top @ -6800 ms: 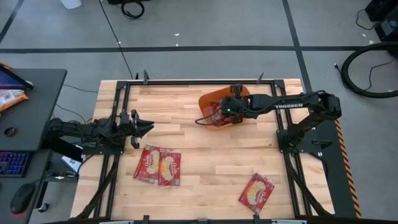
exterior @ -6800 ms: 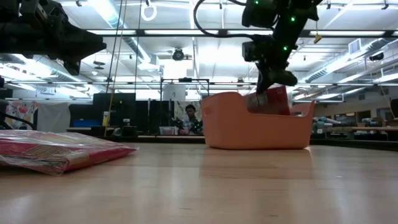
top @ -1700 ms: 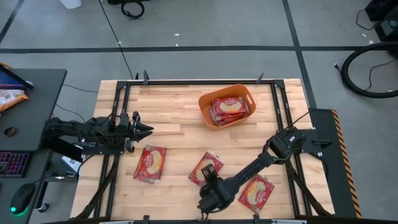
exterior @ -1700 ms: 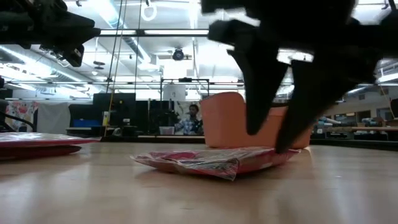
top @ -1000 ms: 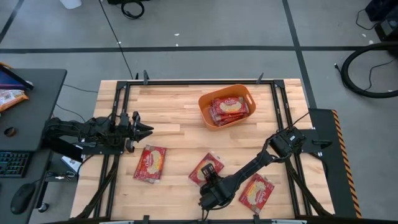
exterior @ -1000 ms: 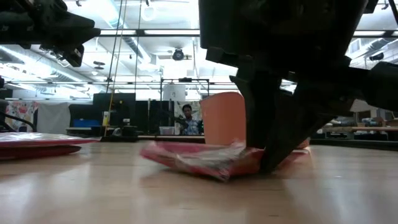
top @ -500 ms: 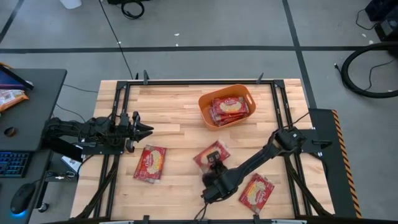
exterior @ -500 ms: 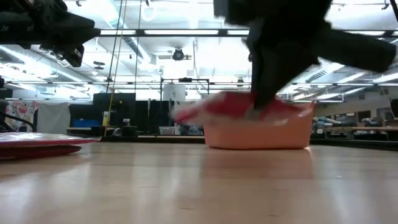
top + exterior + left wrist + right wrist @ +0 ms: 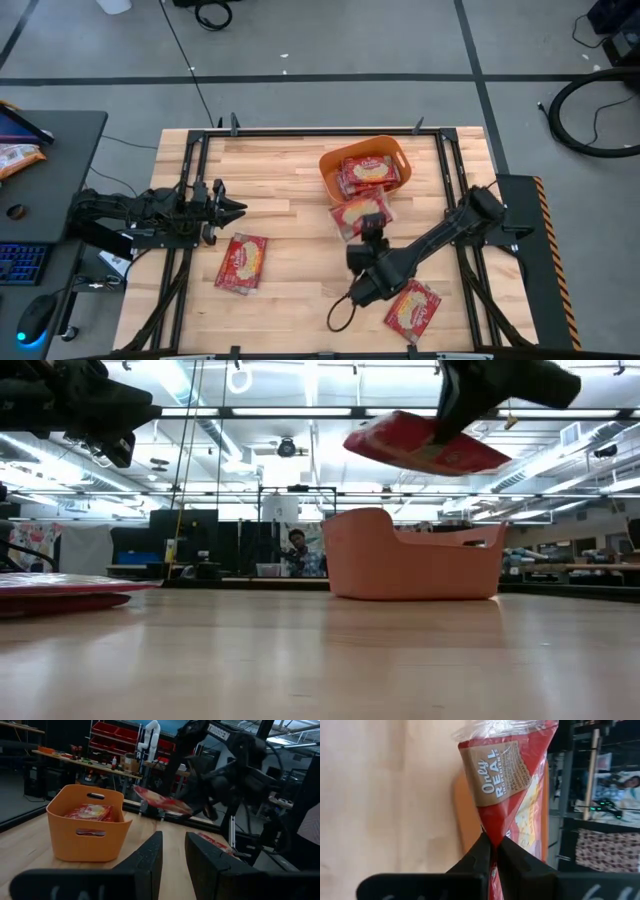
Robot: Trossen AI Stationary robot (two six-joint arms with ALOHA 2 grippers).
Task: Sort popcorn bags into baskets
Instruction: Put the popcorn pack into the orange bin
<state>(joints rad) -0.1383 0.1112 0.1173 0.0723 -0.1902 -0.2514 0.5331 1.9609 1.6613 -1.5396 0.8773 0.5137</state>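
One red popcorn bag [image 9: 358,214] with a cream picture is in the air, held by my right gripper [image 9: 369,227] just on the near side of the orange basket [image 9: 328,165]. Several more bags [image 9: 368,172] lie flat inside the basket. Two bags stay flat on the table: one near the left [image 9: 241,262] and one near the near edge [image 9: 412,308]. My left gripper [image 9: 236,208] waits open at the table's left side, well above the wood. My right gripper [image 9: 494,843] pinches the popcorn bag between its two fingers at its near edge [image 9: 495,834], where the foil is gathered into a crease. The fingers slant in from the near side. The bag [image 9: 420,445] is lifted clear, tilted, higher than the basket's rim [image 9: 410,532].
Bare wood lies between the basket and the two bags on the table. Black frame rails run along the table's left and right sides. A cable [image 9: 338,312] trails under the right arm. A person [image 9: 296,550] sits in the room beyond the far edge.
My right gripper, shut on the bag, rose from the table near the near edge and moved toward the far edge and the basket. The bag went from lying on the wood, one end raised, to lifted clear, above the basket's rim.
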